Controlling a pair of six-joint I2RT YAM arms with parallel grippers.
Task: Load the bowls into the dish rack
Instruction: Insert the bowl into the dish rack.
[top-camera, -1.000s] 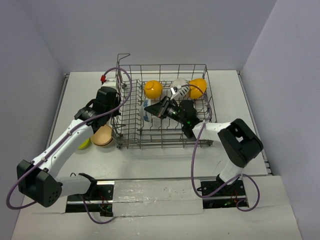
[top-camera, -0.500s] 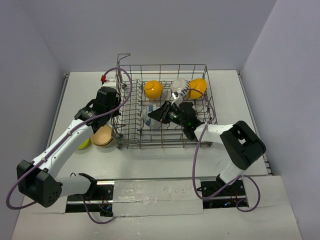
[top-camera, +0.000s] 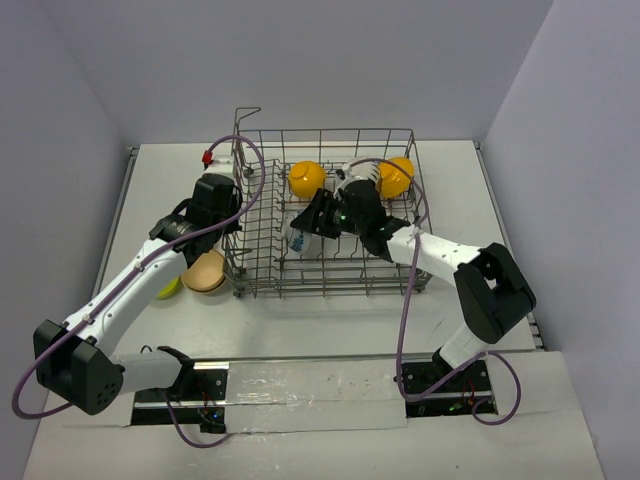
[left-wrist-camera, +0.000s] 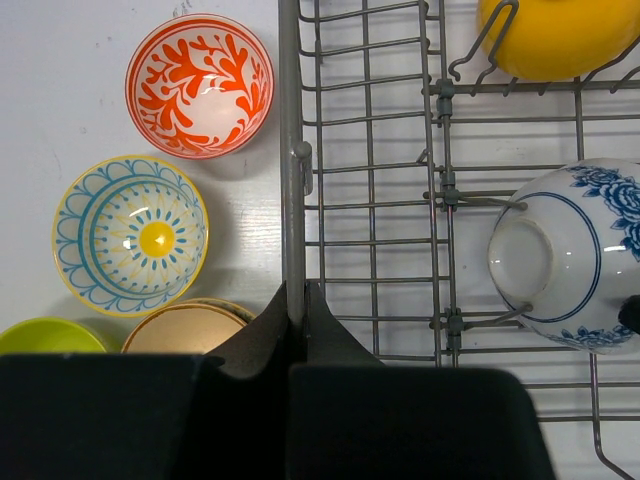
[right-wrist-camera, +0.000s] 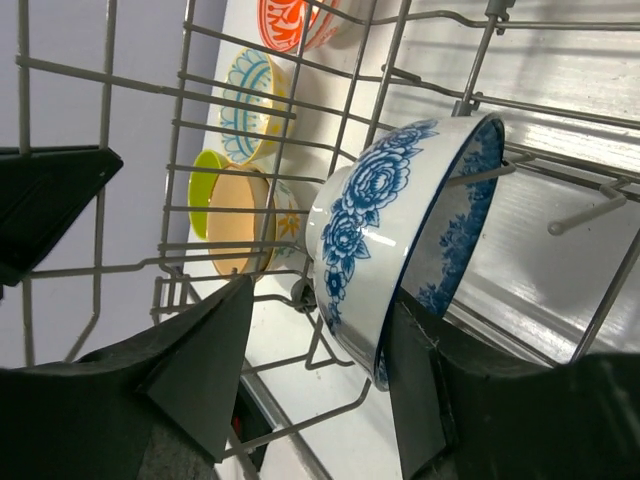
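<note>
The grey wire dish rack stands mid-table. My left gripper is shut on its left rim wire. A blue-patterned bowl stands on edge between the tines, and my right gripper is open around its lower rim, the left finger clear of it. Two orange-yellow bowls and a white striped bowl sit at the rack's far side. Outside the rack on the left lie a red-and-white bowl, a tan bowl and a lime green bowl.
A yellow bowl with blue pattern lies between the red-and-white and tan bowls. Upright tines surround the right gripper inside the rack. A raised handle stands at the rack's far left corner. Walls close in the table on both sides and at the back.
My right gripper has opened and let go of the blue-patterned bowl, which now rests on edge in the tines; the right arm shifted slightly toward the far side. The left arm has not moved.
</note>
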